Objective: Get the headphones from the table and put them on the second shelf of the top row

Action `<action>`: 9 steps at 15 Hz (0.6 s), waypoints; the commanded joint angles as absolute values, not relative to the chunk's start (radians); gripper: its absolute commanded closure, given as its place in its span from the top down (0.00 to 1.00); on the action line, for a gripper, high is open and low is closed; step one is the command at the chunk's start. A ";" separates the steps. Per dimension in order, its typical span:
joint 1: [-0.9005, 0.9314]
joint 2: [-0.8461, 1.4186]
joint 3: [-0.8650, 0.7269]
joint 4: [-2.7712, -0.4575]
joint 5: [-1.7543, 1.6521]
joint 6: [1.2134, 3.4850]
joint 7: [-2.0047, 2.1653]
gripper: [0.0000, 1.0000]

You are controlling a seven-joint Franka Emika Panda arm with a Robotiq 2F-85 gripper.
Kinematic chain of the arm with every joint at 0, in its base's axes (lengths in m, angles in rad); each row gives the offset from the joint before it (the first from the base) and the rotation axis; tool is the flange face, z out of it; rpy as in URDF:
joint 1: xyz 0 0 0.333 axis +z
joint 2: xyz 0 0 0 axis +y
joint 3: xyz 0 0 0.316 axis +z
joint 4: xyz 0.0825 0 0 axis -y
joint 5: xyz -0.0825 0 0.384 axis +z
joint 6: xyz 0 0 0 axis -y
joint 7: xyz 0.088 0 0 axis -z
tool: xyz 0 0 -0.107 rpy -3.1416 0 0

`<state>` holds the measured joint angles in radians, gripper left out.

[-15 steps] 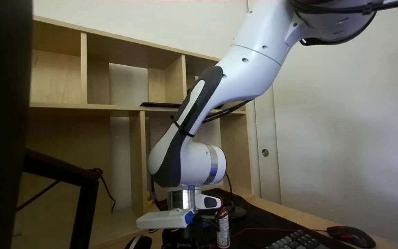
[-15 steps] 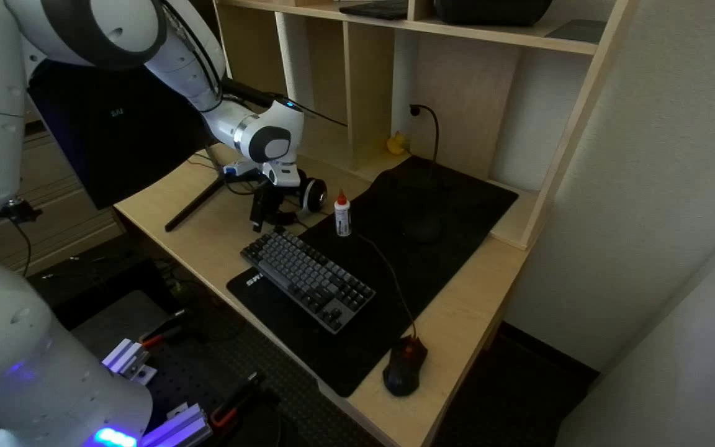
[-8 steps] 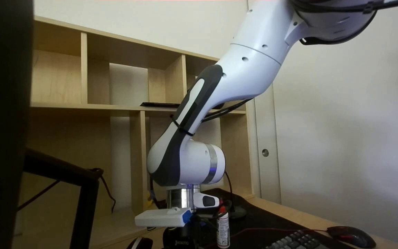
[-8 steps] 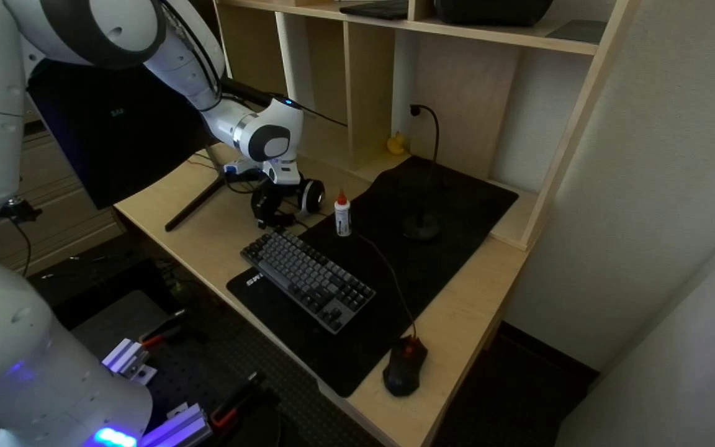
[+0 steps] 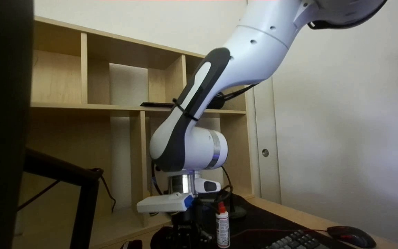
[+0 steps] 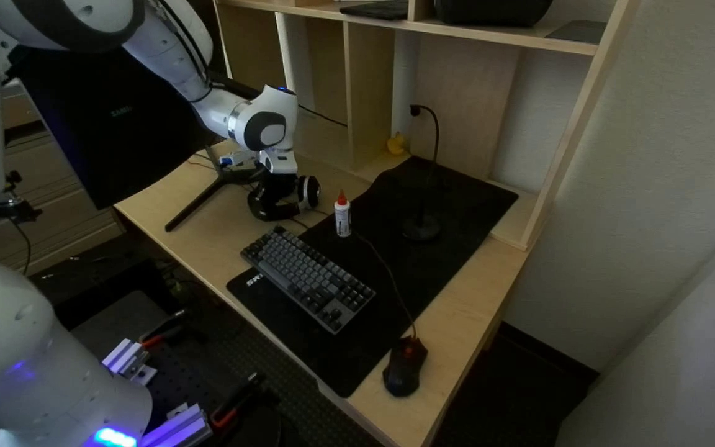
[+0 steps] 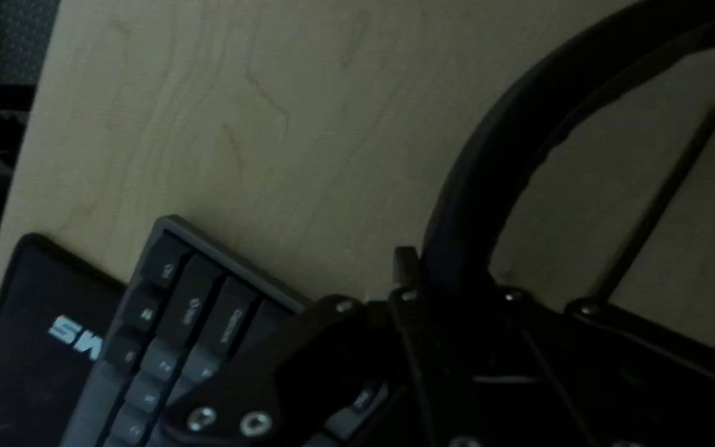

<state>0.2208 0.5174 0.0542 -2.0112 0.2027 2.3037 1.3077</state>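
In the wrist view my gripper (image 7: pixel 457 282) is shut on the black headband of the headphones (image 7: pixel 512 136), which curves up and right from between the fingers. In an exterior view the headphones (image 6: pixel 309 191) hang or rest just below the gripper (image 6: pixel 278 194), one round earcup facing right; any gap to the table (image 6: pixel 457 298) is hard to judge. Elsewhere only dark parts of the headphones (image 5: pixel 159 238) show at the bottom edge. The second shelf of the top row (image 5: pixel 97 83) is the middle upper cubby, with a flat black item (image 5: pixel 155 104) at its right front.
Near the headphones stand a white bottle (image 6: pixel 342 217) with a red cap and a keyboard (image 6: pixel 308 279). A monitor (image 6: pixel 115 124) is close behind the arm, its stand leg (image 6: pixel 193 205) on the table. A lamp (image 6: pixel 422 228) and a mouse (image 6: pixel 405 369) lie farther right.
The gripper has closed on the headband. My arm has risen, and the headphones have shifted slightly.
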 commanded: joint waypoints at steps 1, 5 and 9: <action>0.226 0.284 0.039 -2.171 0.130 2.174 1.294 0.04; 0.201 0.060 0.045 -2.275 0.061 2.041 1.312 0.04; 0.142 -0.175 0.048 -2.389 0.103 2.061 1.269 0.04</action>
